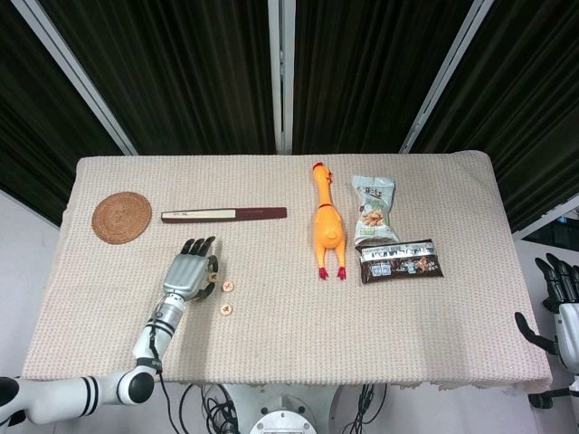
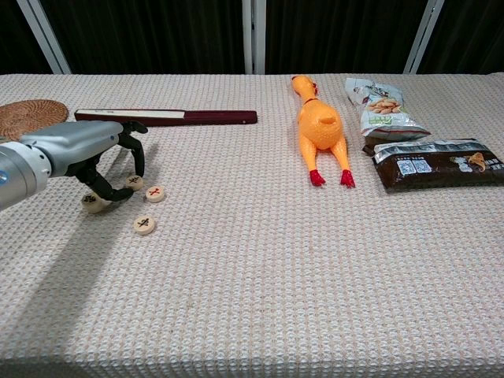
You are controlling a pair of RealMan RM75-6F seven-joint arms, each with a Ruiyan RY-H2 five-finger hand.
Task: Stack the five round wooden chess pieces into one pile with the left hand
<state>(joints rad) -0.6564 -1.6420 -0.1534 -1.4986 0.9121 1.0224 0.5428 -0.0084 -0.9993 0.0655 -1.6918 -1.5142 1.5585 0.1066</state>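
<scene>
A beige woven cloth covers the counter (image 1: 271, 353), carrying a round wicker coaster (image 1: 121, 218) upper left, a dark folded fan (image 1: 223, 214), wooden chess pieces (image 2: 144, 224), a rubber chicken (image 1: 327, 226) and two snack packets (image 1: 399, 259) right of centre
</scene>
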